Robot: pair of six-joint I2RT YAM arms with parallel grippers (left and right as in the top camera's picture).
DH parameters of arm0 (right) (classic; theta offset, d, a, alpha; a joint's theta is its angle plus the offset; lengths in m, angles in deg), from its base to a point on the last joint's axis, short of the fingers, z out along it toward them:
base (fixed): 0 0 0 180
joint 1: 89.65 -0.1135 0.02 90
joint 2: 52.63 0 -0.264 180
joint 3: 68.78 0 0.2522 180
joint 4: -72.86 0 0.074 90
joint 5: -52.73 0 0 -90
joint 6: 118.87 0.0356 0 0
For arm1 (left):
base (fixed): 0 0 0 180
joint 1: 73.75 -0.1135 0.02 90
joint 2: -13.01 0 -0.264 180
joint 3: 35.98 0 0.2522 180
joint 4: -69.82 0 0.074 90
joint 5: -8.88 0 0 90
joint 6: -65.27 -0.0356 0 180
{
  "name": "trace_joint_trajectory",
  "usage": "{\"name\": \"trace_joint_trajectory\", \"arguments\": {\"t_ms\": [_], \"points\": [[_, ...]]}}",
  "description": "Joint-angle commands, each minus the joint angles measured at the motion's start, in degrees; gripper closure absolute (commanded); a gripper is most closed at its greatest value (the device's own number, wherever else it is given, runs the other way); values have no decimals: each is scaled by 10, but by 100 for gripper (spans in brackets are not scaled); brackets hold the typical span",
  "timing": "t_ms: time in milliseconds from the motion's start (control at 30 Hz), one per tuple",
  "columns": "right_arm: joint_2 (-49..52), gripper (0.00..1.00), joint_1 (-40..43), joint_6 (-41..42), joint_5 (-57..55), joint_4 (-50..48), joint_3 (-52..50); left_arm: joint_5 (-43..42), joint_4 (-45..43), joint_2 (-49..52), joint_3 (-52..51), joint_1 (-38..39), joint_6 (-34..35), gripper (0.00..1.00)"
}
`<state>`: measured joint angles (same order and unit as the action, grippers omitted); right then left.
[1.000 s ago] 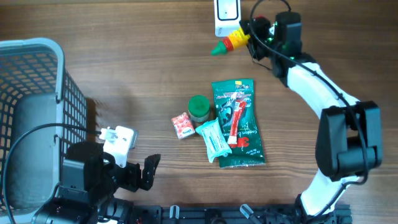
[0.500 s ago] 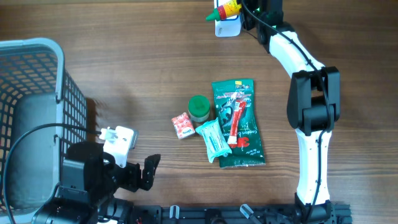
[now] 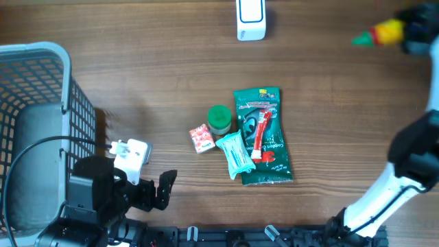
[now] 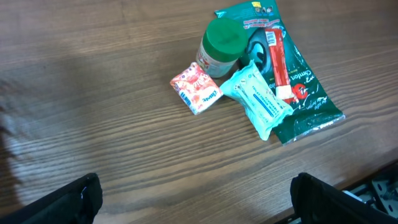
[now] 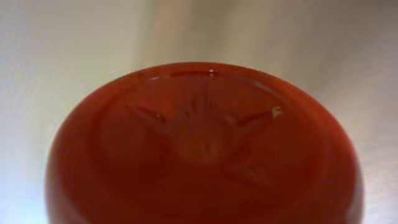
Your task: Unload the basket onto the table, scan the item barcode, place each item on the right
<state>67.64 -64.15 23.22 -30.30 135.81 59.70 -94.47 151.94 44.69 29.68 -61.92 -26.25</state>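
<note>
Bright, even light from above, soft shadow beside the basket [image 3: 41, 49]. Motion blur on the bottle [image 3: 376, 34], top right overhead. Out of focus in right wrist view.

Counter [image 3: 137, 62], clock read from its centre in the overhead view, 12 o'clock at the far edge.

Obstacles we count:
- basket [image 3: 68, 103], tall wall, filling 9 o'clock
- left arm just beside the basket, 8 o'clock
- scanner [image 3: 250, 17], 12 o'clock edge
- centre cluster, packed touching: jar [image 3: 219, 116], red sachet [image 3: 200, 139], teal pack [image 3: 236, 154], green pouch [image 3: 271, 154]
- right arm [image 3: 411, 154], 3 to 5 o'clock
- bottle [image 3: 381, 32] clamped in the right tool [image 3: 403, 34], 2 o'clock, raised

Free room we find:
- bare wood from 10 to 11 o'clock
- a band between scanner and cluster
- a lane between pouch and right arm
- a gap between left arm and sachet
</note>
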Motion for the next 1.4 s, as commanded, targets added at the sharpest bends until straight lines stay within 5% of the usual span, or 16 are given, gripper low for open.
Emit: {"name": "trace_joint_trajectory", "arguments": {"t_ms": [0,100,300,367,433,467,633,900,1067,1367], "points": [[5,68,92,-64,-94,3,-39,-1,-2,-2,1,-3,-11,0],[8,68,204,-118,-161,-68,-131,-1,-1,-2,1,-3,-11,0],[32,62,298,-116,-156,-188,-277,-1,-2,-2,1,-3,-11,0],[28,33,304,-128,-90,-196,-265,-1,-2,-2,1,-3,-11,0],[14,20,304,-142,-43,-188,-250,-1,-2,-2,1,-3,-11,0],[-9,1,304,-142,-14,-175,-238,-1,-2,-2,1,-3,-11,0],[-147,0,287,-115,45,-135,-231,-1,-2,-2,1,-3,-11,0],[-230,1,54,-119,135,33,-231,-1,-2,-2,1,-3,-11,0],[-230,0,-138,-299,176,166,-233,-1,-2,-2,1,-3,-11,0],[-258,4,-362,-358,175,246,-356,-1,-1,-2,1,-3,-11,0]]}}
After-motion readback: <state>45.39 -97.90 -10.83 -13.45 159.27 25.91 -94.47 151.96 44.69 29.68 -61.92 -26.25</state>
